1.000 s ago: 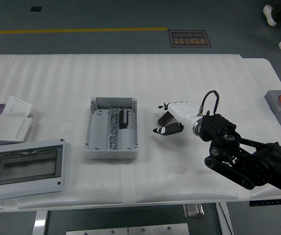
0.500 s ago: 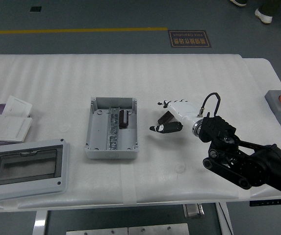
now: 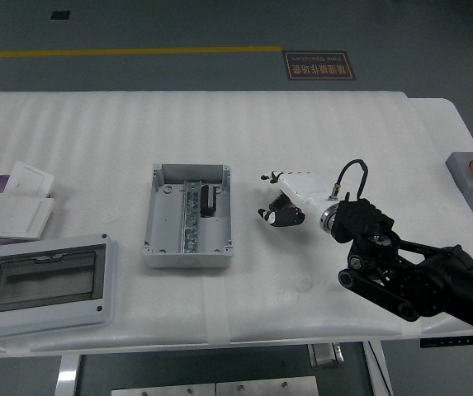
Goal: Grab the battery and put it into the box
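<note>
White foam-covered table (image 3: 302,124): battery (image 3: 209,200) still has to go into the grey box (image 3: 188,216), our right hand (image 3: 284,198) just right of the box has fingers closing around the battery, clear of the box wall

One sign (image 3: 319,65) lies on the grey floor beyond the table's far edge: a dark rectangular plate with reddish characters in two lines. The lettering is too small and blurred to read, and it appears upside down from this view. No readable print, number or brand shows on the open grey box (image 3: 188,214), on its lid (image 3: 44,283), or on the white socket plates (image 3: 11,208) at the left.
</note>
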